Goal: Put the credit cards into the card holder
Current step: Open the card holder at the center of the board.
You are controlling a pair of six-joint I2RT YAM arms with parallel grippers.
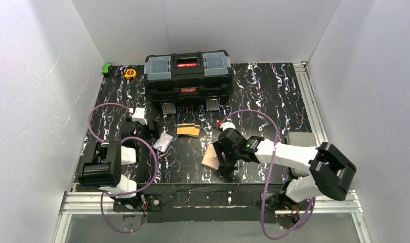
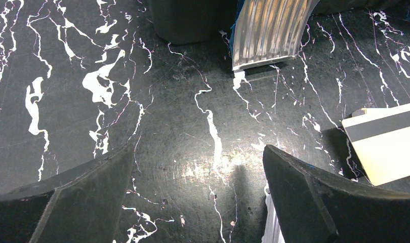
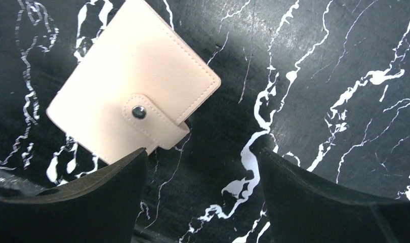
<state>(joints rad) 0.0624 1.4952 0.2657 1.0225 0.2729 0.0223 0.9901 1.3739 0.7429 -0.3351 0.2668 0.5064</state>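
Observation:
The card holder (image 1: 210,158) (image 3: 134,93), a beige wallet snapped shut, lies flat at the front middle of the table. My right gripper (image 1: 224,162) (image 3: 200,172) hangs open just beside it; its left finger overlaps the holder's corner, with bare table between the jaws. A tan-gold credit card (image 1: 188,130) with a dark stripe (image 2: 390,144) lies mid-table. A paler card (image 1: 163,143) lies to its left. My left gripper (image 1: 153,127) (image 2: 198,152) stands wide open low over bare table, left of the striped card. A pale edge (image 2: 272,223) shows under its right finger.
A big black toolbox (image 1: 188,76) stands at the back, its metal latches (image 2: 271,33) hanging toward the cards. A yellow tape measure (image 1: 130,73) and a green object (image 1: 107,68) sit at the back left. A grey block (image 1: 300,137) lies at the right edge.

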